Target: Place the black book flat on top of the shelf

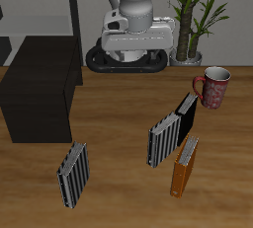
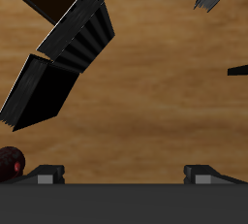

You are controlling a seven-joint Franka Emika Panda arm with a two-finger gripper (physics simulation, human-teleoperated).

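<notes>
The black book (image 1: pixel 187 113) stands on edge on the wooden table, leaning against a grey-and-black striped book (image 1: pixel 166 139). In the wrist view the black book (image 2: pixel 41 92) lies just below the striped one (image 2: pixel 83 34). The shelf (image 1: pixel 40 89) is a low black cabinet with a bare flat top, across the table from the books. My gripper (image 1: pixel 133 44) hangs high near the robot's base, well back from the books. In the wrist view the gripper (image 2: pixel 124 175) is open and empty, its fingertips (image 2: pixel 44 173) wide apart over bare wood.
An orange-brown book (image 1: pixel 184 167) stands in front of the striped one. A second striped book (image 1: pixel 72 174) stands near the table's front edge. A red mug (image 1: pixel 212 86) and a potted plant (image 1: pixel 196 20) stand behind the books. A tall thin-framed rack (image 1: pixel 40 5) stands behind the shelf.
</notes>
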